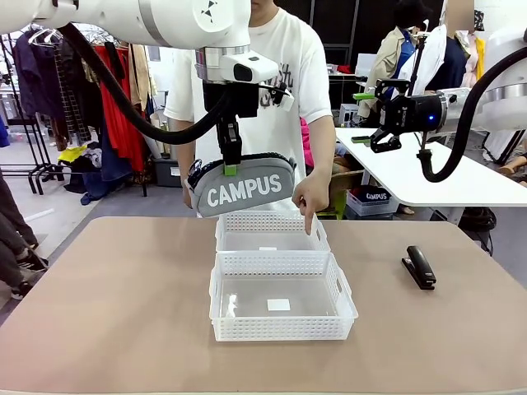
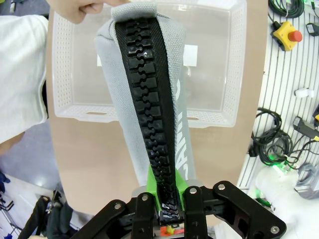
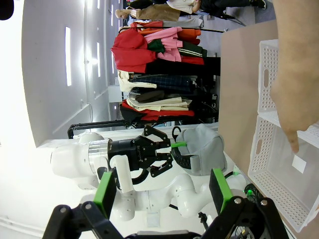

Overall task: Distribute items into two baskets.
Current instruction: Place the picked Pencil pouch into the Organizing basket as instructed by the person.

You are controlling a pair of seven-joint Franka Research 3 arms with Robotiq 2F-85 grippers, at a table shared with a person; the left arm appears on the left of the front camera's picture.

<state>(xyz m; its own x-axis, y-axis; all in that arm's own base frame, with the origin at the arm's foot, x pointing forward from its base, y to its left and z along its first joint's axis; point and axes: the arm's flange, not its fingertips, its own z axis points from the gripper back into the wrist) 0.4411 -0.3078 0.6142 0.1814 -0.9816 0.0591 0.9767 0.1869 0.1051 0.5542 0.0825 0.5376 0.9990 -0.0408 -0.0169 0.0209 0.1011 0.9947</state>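
**Pouch hangs over the line where the baskets meet, lengthwise with it**

On the table (image 1: 123, 329) I see the near basket (image 1: 280, 327) and the far basket (image 1: 247, 220) touching, one behind the other. The pouch (image 1: 243, 188) hangs clear above the line where the baskets meet, its long axis left to right, matching the baskets' long sides. I judge a small shift right and towards me, then straight down. My left gripper (image 1: 230, 169) is clamped on the pouch's zip edge. The person's hand (image 1: 311, 197) points into the far basket. The stapler (image 1: 420, 267) lies right of the near basket, nearer my right gripper (image 1: 380, 141), which is raised, spread and empty.
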